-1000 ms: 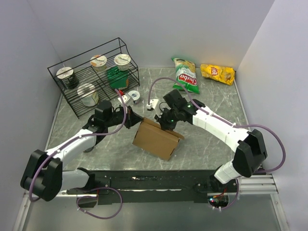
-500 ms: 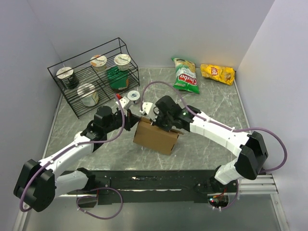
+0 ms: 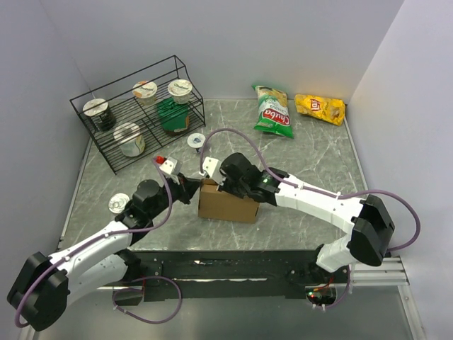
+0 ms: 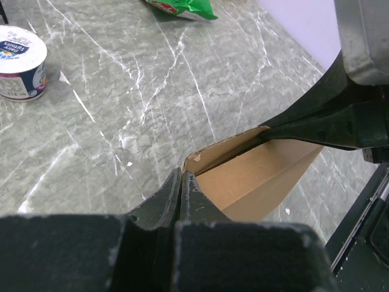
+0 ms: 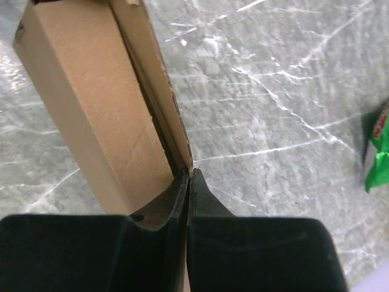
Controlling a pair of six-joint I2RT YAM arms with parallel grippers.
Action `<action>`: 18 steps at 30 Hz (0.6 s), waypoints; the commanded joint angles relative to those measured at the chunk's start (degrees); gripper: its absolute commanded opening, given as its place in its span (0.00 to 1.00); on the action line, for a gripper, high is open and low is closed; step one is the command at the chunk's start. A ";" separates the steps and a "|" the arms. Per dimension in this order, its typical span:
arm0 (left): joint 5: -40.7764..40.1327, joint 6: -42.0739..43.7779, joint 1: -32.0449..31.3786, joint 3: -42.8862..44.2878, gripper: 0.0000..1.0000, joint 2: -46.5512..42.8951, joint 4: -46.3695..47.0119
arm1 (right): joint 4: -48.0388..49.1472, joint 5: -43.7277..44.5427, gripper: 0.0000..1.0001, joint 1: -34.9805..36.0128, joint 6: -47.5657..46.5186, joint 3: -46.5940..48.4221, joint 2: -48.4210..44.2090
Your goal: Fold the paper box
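**Two shut hands met at one end of a plain brown corrugated cardboard box (image 3: 228, 205), centre of the overhead view.**

The box was held above the grey marbled desk (image 3: 318, 163) with its long axis running left to right in the frame. Its matte walls were raised, and one flap stood loose along the top. The left hand (image 4: 180, 177) came in from lower left, its black fingers pressed together with the tips on the box's left corner. The right hand (image 5: 189, 175) reached over from the right, equally narrow, its tips on the flap's edge. Each hand nipped cardboard. Both were touching the box, so neither was nearer. Beyond, a black wire rack (image 3: 134, 113) sat upper left, and a crinkled green chip bag (image 3: 272, 112) and a yellow chip bag (image 3: 320, 108) lay upper right.
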 commanded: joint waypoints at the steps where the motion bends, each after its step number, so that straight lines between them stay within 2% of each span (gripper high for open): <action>1: -2.37 -1.82 -3.14 -1.94 0.01 -1.88 6.49 | 6.63 6.14 0.00 1.24 1.79 -0.37 -2.60; 6: 1.85 4.95 -3.76 -4.40 0.01 -5.13 8.78 | 6.01 7.55 0.00 1.24 3.99 -0.89 -3.91; 15: -0.70 4.69 -6.21 -7.12 0.01 -7.68 8.69 | 11.02 9.66 0.00 3.00 6.18 -8.89 -11.38; 17: -0.08 5.74 -6.48 -7.57 0.01 -8.39 8.61 | 10.41 10.27 0.09 3.09 8.03 -9.77 -12.36; 18: 0.79 6.18 -6.48 -7.66 0.01 -8.56 8.17 | 10.32 10.62 0.18 3.09 8.64 -10.12 -13.14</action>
